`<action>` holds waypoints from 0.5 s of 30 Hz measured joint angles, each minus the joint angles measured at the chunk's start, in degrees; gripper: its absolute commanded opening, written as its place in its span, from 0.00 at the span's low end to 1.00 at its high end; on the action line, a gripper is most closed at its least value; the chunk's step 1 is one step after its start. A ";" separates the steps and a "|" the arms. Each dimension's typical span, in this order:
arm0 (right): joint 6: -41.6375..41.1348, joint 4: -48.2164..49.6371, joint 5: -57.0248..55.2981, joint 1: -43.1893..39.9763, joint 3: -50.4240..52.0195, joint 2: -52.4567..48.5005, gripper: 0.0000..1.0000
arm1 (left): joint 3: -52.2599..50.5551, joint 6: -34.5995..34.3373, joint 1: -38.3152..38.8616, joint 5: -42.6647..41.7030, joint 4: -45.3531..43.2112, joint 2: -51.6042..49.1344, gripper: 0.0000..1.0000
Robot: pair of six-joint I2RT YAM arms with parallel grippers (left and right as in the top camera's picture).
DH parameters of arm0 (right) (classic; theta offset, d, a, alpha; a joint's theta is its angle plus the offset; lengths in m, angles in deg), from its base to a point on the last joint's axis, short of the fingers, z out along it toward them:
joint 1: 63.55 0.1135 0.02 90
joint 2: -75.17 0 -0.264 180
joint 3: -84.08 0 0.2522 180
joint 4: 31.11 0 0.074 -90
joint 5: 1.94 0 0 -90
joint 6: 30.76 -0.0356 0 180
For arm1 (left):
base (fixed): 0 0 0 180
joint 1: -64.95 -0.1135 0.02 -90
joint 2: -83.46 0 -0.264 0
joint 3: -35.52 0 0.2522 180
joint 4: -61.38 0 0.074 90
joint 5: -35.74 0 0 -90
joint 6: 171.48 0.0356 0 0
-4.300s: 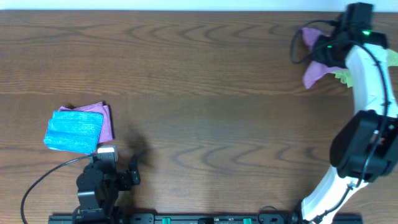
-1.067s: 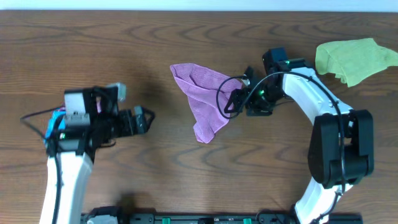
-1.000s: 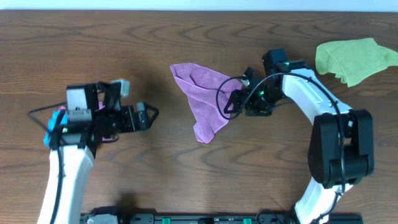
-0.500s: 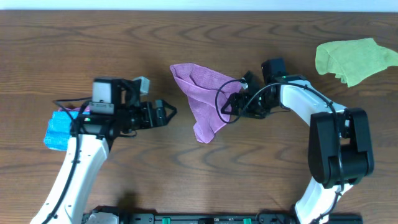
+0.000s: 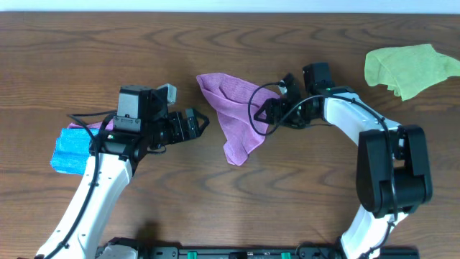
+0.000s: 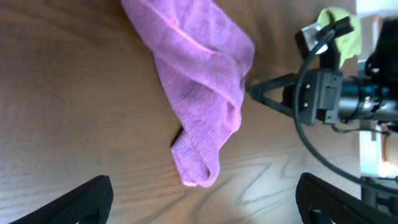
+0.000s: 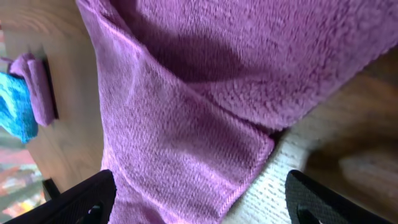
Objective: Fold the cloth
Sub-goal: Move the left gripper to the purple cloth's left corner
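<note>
The purple cloth (image 5: 234, 115) lies crumpled in a long bunch in the middle of the table, its narrow end toward the front. My left gripper (image 5: 203, 122) stands open just left of the cloth, not touching it. In the left wrist view the cloth (image 6: 199, 87) lies ahead of the wide-spread fingers (image 6: 84, 200). My right gripper (image 5: 267, 111) is open at the cloth's right edge. In the right wrist view the cloth (image 7: 186, 124) fills the frame, and one hemmed corner lies between the spread fingers (image 7: 314, 200).
A lime-green cloth (image 5: 406, 66) lies at the far right back. A blue folded cloth (image 5: 72, 151) sits on another purple one at the left, behind my left arm. A black cable (image 5: 259, 115) loops at the right wrist, over the cloth's edge.
My left arm has swung right, from beside the blue cloth to the purple cloth's left edge. My right gripper has moved left, down and toward the front, and is now at the cloth's right edge. The cloth has moved from the far right back to the middle of the table.
</note>
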 measured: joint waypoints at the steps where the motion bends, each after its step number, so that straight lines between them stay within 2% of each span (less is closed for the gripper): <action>1: -0.46 0.79 0.00 0.02 0.28 0.00 0.87 | 0.00 -0.22 0.00 -0.04 -0.39 0.00 0.95; 7: -3.34 5.66 0.87 0.07 3.61 0.09 0.86 | 0.00 -0.46 0.00 -0.48 -0.76 0.00 0.95; 12: -6.32 10.49 2.40 0.07 6.40 0.57 0.78 | 0.00 -0.68 0.00 -0.83 -0.81 0.00 0.95; 15: -7.65 11.50 3.04 0.07 7.26 0.61 0.76 | 0.00 -2.62 0.00 -0.87 -0.96 0.00 0.95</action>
